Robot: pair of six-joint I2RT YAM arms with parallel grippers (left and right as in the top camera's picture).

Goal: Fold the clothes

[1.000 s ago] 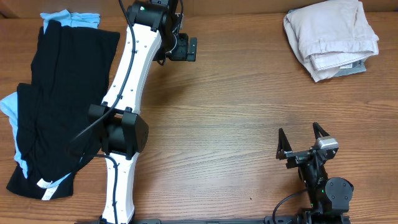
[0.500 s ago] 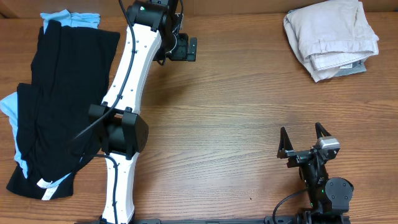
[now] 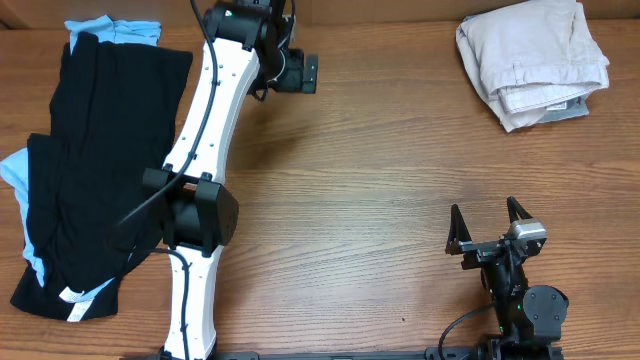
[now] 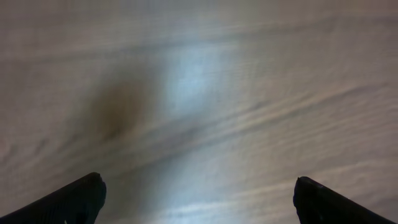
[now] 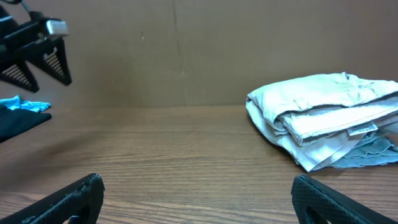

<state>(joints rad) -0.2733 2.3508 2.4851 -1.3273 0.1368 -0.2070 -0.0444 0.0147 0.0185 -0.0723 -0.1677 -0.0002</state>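
At the near right of the brown wood-grain bench [image 3: 380, 170], the right end effector [image 3: 482, 210] is held level with its two black fingers spread wide and nothing between them; over the last second it has barely shifted. Along the left side, a long black garment [image 3: 100, 150] is spread over a light-blue denim piece [image 3: 110, 28], neither of them touched by an arm. Farther off, at the far edge left of centre, the left end effector [image 3: 313, 73] is carried on its white arm; in its wrist view the fingertips are seen wide apart with only bare, blurred wood beneath, so nothing is gripped. In the last half second it has been drawn slightly toward the far edge. In the far right corner, well apart from both arms, the beige cotton shorts [image 3: 530, 60] are lying unchanged as a compact layered bundle. From this it is judged that the fold is finished and the left arm is still stretched out.
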